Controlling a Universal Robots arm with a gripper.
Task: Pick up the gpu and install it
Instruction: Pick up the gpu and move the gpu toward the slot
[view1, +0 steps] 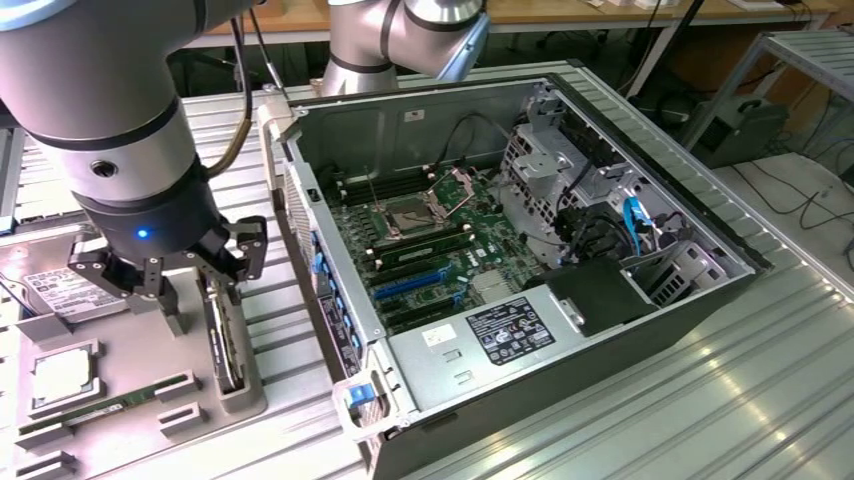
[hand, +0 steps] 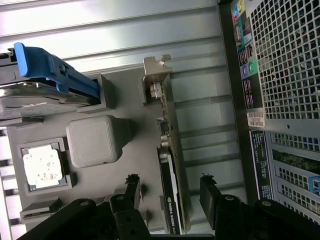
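Wide-spread tool (hand: 169, 181) astride upright gpu (hand: 168, 162)

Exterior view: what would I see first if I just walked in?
Probably the big open computer case in the middle, its green motherboard bare. Next, the grey arm at the exterior view's left, its open pincer hanging with a finger on each side of the gpu, which stands on edge in a grey tray.
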